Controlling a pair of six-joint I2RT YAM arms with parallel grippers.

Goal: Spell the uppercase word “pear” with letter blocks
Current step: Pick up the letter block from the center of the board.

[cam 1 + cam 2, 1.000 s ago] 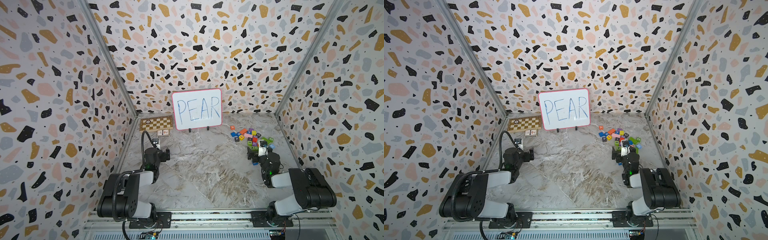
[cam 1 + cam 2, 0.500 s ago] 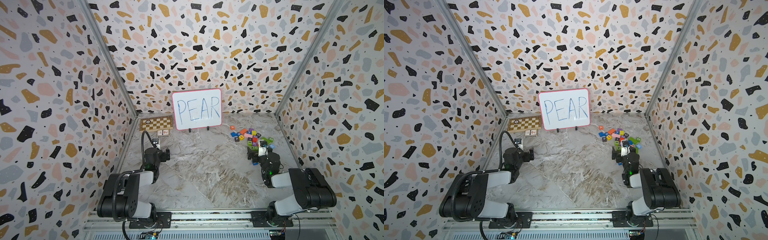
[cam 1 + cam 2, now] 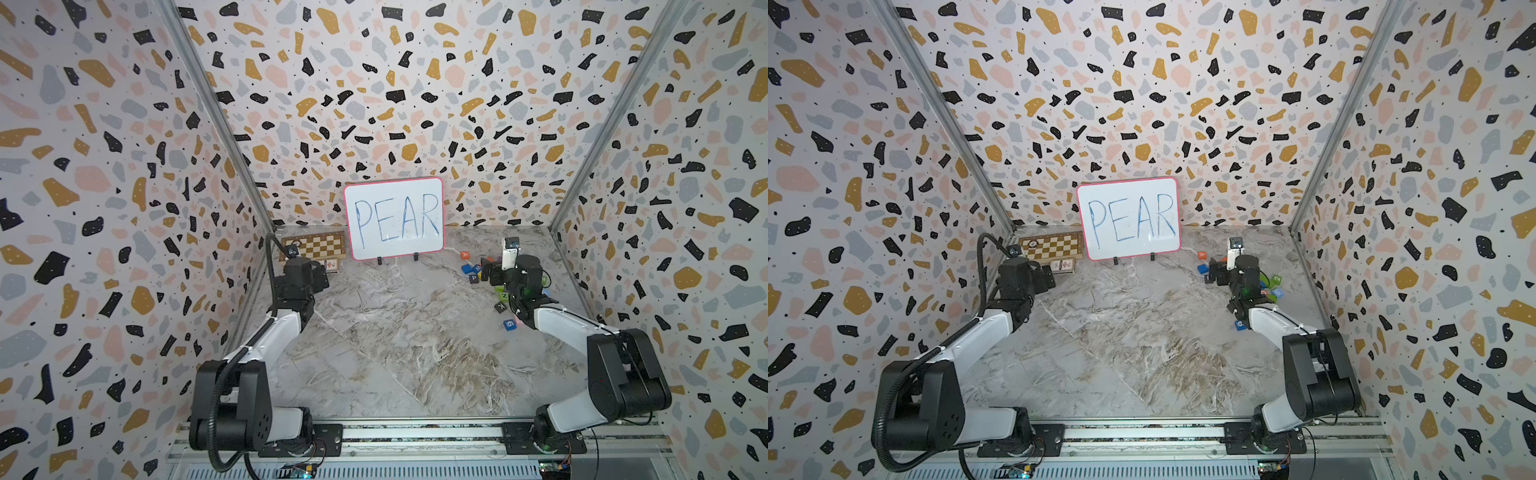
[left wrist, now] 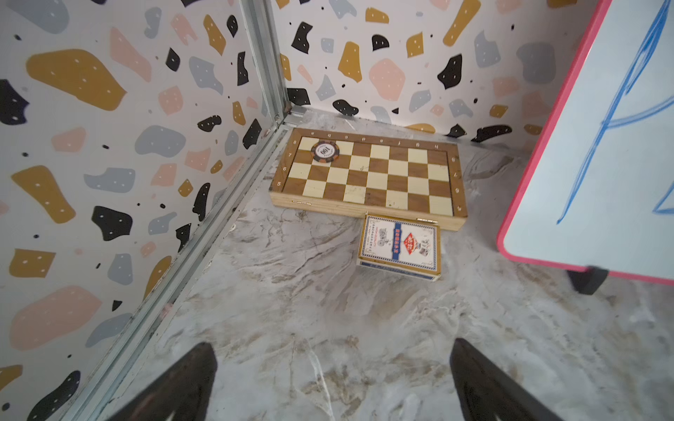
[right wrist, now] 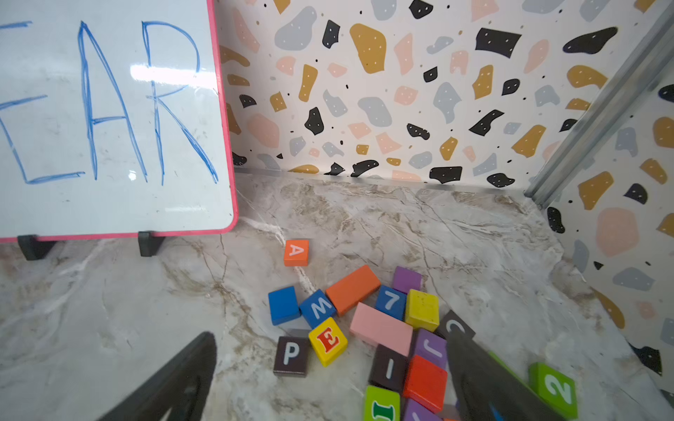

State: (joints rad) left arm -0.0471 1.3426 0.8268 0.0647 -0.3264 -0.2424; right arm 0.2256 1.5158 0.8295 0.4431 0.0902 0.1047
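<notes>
P block (image 5: 291, 355) & E block (image 5: 328, 340) are framed betw. tips of released right claw (image 5: 330, 338); A block (image 5: 296, 252) is set apart, farther. Bare worktop (image 5: 109, 328) is seen left. Left claw (image 4: 332, 346) also released.

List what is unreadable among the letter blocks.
R block: no R face shows; in the right wrist view the pile runs off the frame and under a finger of the right gripper.
Black block: letter half covered by that finger.
Both top views: right arm covers much of it.
</notes>
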